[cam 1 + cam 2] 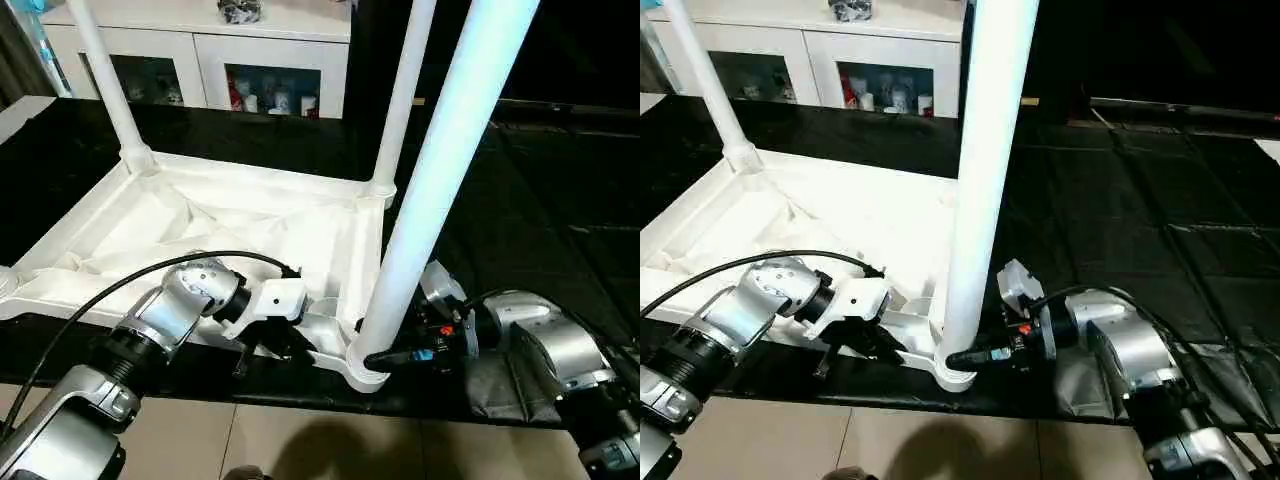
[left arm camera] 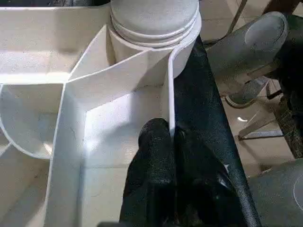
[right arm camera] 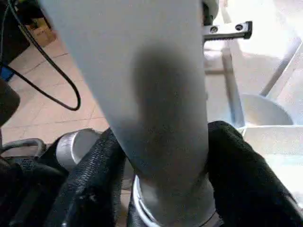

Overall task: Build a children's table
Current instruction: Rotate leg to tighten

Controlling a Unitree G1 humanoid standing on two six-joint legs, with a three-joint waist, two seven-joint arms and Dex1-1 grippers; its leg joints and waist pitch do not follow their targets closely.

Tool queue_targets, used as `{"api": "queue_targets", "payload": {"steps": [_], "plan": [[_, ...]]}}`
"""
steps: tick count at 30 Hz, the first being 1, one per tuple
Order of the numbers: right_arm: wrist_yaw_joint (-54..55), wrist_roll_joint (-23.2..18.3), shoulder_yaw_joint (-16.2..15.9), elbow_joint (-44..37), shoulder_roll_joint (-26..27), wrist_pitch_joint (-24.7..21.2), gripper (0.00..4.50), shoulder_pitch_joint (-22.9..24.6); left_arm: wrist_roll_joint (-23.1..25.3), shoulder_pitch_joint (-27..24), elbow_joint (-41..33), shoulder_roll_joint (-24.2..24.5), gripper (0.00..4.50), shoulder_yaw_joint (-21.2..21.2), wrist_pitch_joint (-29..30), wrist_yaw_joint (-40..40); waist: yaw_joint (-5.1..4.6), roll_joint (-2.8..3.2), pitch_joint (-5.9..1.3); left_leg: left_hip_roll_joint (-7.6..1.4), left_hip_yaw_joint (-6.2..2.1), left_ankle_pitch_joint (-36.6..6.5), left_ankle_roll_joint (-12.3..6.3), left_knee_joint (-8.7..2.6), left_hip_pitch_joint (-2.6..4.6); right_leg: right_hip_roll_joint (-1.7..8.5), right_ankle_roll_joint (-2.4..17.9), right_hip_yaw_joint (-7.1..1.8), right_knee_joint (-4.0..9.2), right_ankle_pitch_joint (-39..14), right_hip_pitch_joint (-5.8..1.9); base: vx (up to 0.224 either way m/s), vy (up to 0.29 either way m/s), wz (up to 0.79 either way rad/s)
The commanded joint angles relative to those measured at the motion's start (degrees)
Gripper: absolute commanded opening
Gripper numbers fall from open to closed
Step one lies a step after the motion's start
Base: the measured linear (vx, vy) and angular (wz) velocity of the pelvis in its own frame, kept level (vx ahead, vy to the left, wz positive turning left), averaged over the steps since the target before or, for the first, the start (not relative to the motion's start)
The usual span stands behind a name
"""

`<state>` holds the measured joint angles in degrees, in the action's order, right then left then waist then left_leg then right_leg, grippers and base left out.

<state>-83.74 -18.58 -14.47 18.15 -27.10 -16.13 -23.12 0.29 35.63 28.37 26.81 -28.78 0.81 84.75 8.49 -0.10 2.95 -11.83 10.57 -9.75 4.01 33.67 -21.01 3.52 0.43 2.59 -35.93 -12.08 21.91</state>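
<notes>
1. Table top (image 1: 250, 225) found upside down on black mat (image 1: 560, 220), ribbed underside up, near long edge toward the robot.
2. Two legs (image 1: 112, 85) standing upright in the far corner sockets; third leg (image 1: 430, 190) upright in the near right corner socket (image 1: 362, 365), long axis close to vertical, leaning slightly to the right at the top.
3. Left gripper (image 2: 171, 156) clenched on the thin near rim wall (image 2: 166, 94) of the top, one finger each side, just beside that same near right socket. Judged to be steadying the top.
4. Right gripper (image 3: 161, 175) set around the foot of the third leg, just above the socket collar, black fingers (image 3: 241, 175) on either side and against the tube. Judged a grasp on the leg; firmness of the clamp not confirmed.
5. Deciding relation: leg base directly between the right gripper's fingers, socket directly beneath it; right arm the nearer one for pressing down or twisting, left arm bracing alongside.
6. Depth of seating not readable: joint between leg and socket partly hidden by the fingers and the collar.
7. Tops of all three legs cut off by the picture edge.
8. Near left corner of the top cut off by the left picture edge; fourth leg not located.
9. White glass-door cabinet (image 1: 270, 60) behind, apart from the work.
</notes>
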Motion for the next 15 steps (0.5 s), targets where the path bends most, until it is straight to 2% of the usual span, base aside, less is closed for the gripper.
{"api": "queue_targets", "payload": {"steps": [1, 3, 6, 7, 8, 9, 11, 12, 13, 15], "plan": [[-0.97, -0.66, -0.71, -0.03, 0.30, -1.11, 2.22, -0.47, 0.64, 0.17, 0.95, -1.19, 0.00, -1.75, 0.19, 1.26, -0.57, -0.40, -3.31, -1.89, -0.57, -13.24, -0.38, -4.03, 0.96, 4.50, 11.00, -2.49, 5.02, -14.60, -1.64, 0.000, 0.000, 0.00], [-0.64, -0.96, -0.40, -0.38, 0.65, -1.45, 2.15, -0.12, 0.02, 0.12, 1.12, -1.58, 0.00, -1.20, 0.88, 1.40, -0.59, -0.37, -3.32, -1.89, -0.58, -13.33, -0.36, -4.04, 0.98, 4.50, 11.07, -2.48, 5.01, -14.52, -1.64, 0.000, 0.000, 0.00], [2.83, -0.74, 0.47, -1.60, 1.75, -1.48, 2.12, 1.35, -0.57, 0.67, 1.05, -2.83, 0.00, 0.30, 5.34, -1.04, -0.64, -0.31, -3.23, -1.86, -0.57, -14.01, -0.22, -4.06, 1.08, 4.53, 11.02, -2.51, 5.16, -15.56, -1.52, 0.000, 0.000, 0.00], [4.79, -0.51, 0.72, -2.17, 2.28, -2.01, 2.11, 1.85, -0.85, 0.88, 1.03, -3.51, 0.00, 0.98, 7.36, -2.39, -0.75, -0.06, -3.23, -1.86, -0.55, -14.12, -0.02, -4.14, 1.08, 4.47, 10.89, -2.56, 5.19, -15.75, -1.50, 0.000, 0.000, 0.00], [9.67, 0.78, 1.10, -2.65, 3.85, -2.49, 2.11, 2.48, -1.47, 1.25, 1.05, -4.80, 0.00, 2.11, 9.78, -4.57, -0.71, -0.16, -3.19, -1.83, -0.62, -14.36, 0.05, -4.17, 1.15, 4.47, 10.83, -2.52, 5.29, -16.17, -1.47, 0.000, 0.000, 0.00], [16.81, 3.09, 1.41, -2.68, 6.24, -3.70, 2.10, 2.82, -1.84, 1.84, 1.15, -6.49, 0.00, 3.45, 12.63, -7.84, -1.03, 0.05, -3.06, -1.68, -0.75, -15.19, 0.77, -4.32, 1.08, 4.54, 10.46, -2.53, 5.36, -18.14, -1.46, 0.000, 0.000, 0.00], [17.29, 3.25, 1.45, -2.63, 6.44, -3.67, 2.08, 2.80, -1.83, 1.90, 1.21, -6.62, 0.00, 3.54, 12.77, -8.10, -1.36, -0.15, -3.00, -1.54, -0.95, -15.89, 1.44, -4.48, 1.01, 4.60, 9.62, -2.38, 5.59, -20.58, -1.55, 0.000, 0.000, 0.00], [24.36, 4.85, 2.41, -1.85, 9.85, -4.08, 2.04, 2.22, -1.49, 2.89, 2.45, -8.68, 0.00, 4.90, 14.80, -12.44, -1.91, 0.03, -2.90, -1.47, -1.13, -16.90, 1.94, -4.63, 1.01, 4.62, 8.70, -2.40, 5.83, -22.68, -1.50, 0.000, 0.000, 0.00], [25.90, 5.07, 2.67, -1.67, 10.66, -4.39, 2.03, 2.03, -1.39, 3.11, 2.81, -9.16, 0.00, 5.22, 15.17, -13.48, -1.91, 0.03, -2.90, -1.47, -1.13, -16.90, 1.94, -4.63, 1.01, 4.62, 8.70, -2.40, 5.83, -22.68, -1.50, 0.000, 0.000, 0.00], [32.08, 6.15, 3.68, -0.67, 13.86, -5.67, 2.02, 0.89, -0.96, 3.96, 4.23, -11.14, 0.00, 6.60, 16.76, -17.71, -3.15, -0.14, -2.87, -1.20, -1.29, -17.30, 2.68, -4.70, 0.82, 4.60, 8.19, -2.23, 5.98, -23.91, -1.61, 0.000, 0.000, 0.00]]}}
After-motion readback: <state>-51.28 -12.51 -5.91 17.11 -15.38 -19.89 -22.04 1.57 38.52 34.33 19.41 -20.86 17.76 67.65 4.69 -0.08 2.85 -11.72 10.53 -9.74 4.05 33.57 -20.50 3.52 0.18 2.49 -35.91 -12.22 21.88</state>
